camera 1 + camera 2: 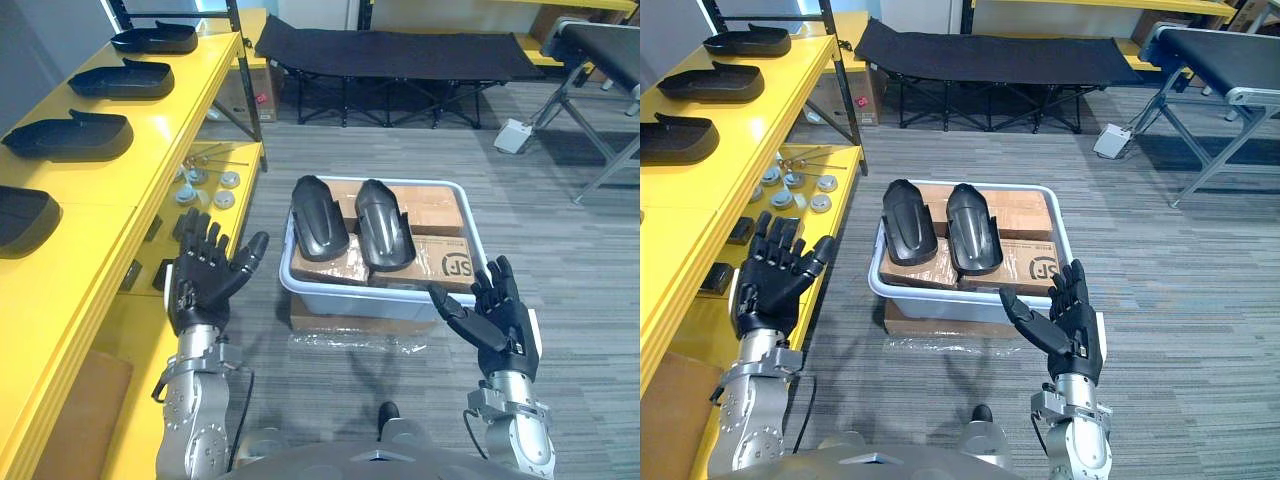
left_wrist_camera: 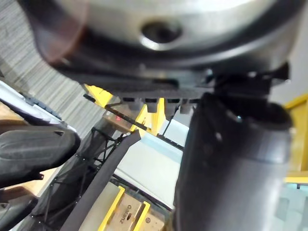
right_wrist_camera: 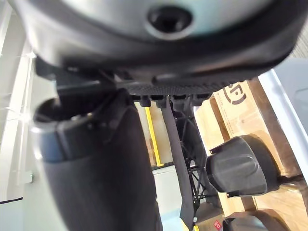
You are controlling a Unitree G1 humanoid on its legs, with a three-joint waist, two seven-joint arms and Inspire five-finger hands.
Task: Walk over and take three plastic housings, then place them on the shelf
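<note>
Two black housings (image 1: 318, 218) are laid side by side on cardboard boxes (image 1: 430, 208) inside a pale bin (image 1: 350, 298), which is set on another cardboard box. Four further housings (image 1: 72, 135) are lined up along the yellow shelf (image 1: 160, 125) at the left. The left hand (image 1: 200, 282) and right hand (image 1: 502, 318) are held up near the bin's front corners, with fingers spread and straight and nothing grasped.
</note>
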